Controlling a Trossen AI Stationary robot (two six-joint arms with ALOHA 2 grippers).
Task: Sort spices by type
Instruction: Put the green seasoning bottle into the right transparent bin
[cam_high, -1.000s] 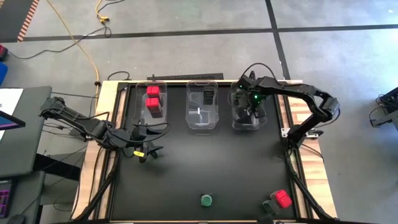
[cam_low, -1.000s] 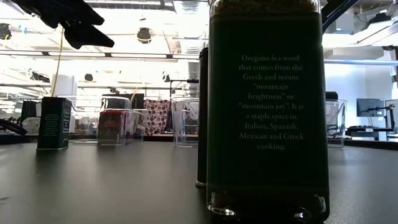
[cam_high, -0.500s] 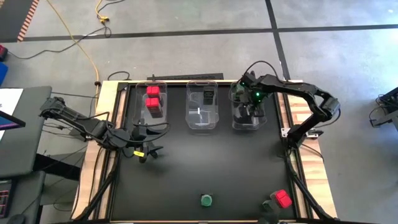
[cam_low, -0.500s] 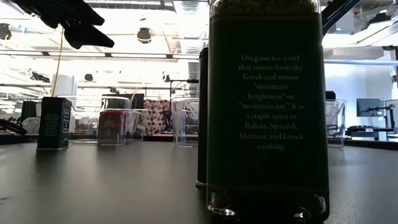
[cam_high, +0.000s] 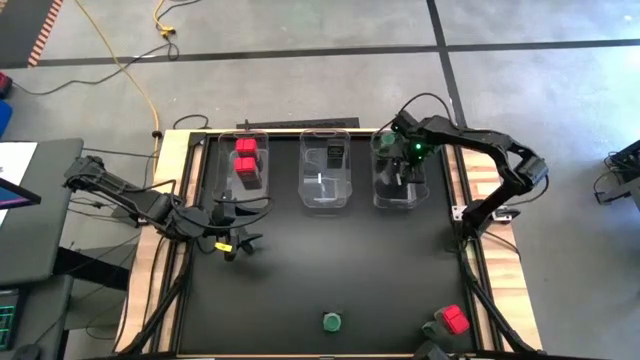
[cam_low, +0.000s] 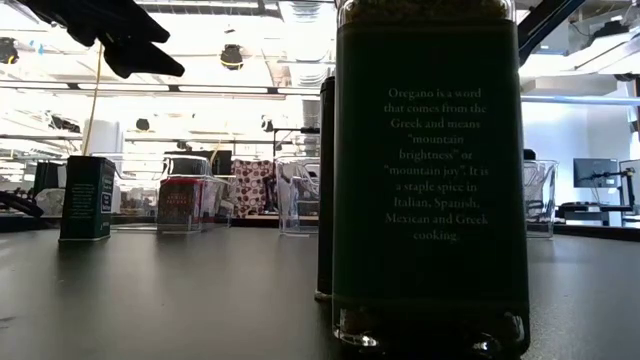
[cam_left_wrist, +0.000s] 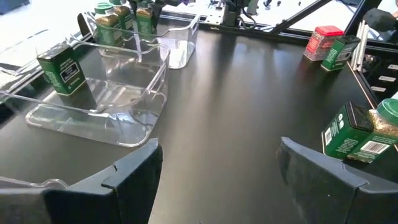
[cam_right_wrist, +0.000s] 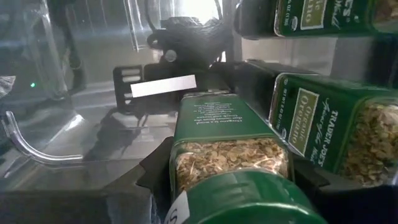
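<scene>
High view. Three clear bins in a row at the table's 12 o'clock edge. Left bin (cam_high: 245, 165): two red-topped containers (cam_high: 246, 156). Middle bin (cam_high: 327, 180): one dark tin (cam_high: 335, 154). Right bin (cam_high: 398, 180): the right gripper (cam_high: 405, 176) reaches down inside it. Left gripper (cam_high: 245, 243) hangs high over the table at 9 o'clock, fingers spread, nothing between them. A green-lidded jar (cam_high: 332, 322) stands beside a green tin at 6 o'clock; a red-topped container (cam_high: 455, 319) at 5 o'clock beside a dark one.

Low view. A tall oregano jar (cam_low: 430, 180) fills the foreground. A dark tin (cam_low: 87, 198) stands at the left; the bins lie beyond.

Left wrist view. Own fingers (cam_left_wrist: 134, 177) wide apart, empty. The middle bin (cam_left_wrist: 99, 115) with a green tin (cam_left_wrist: 61, 67) ahead; green jars (cam_left_wrist: 124, 18) in the bin past it. Two more containers just off the far finger.

Right wrist view. Fingers (cam_right_wrist: 155, 171) pinch an oregano jar (cam_right_wrist: 227, 155), lid toward the camera. Other oregano jars (cam_right_wrist: 323, 124) lie just beside it within the clear bin.
</scene>
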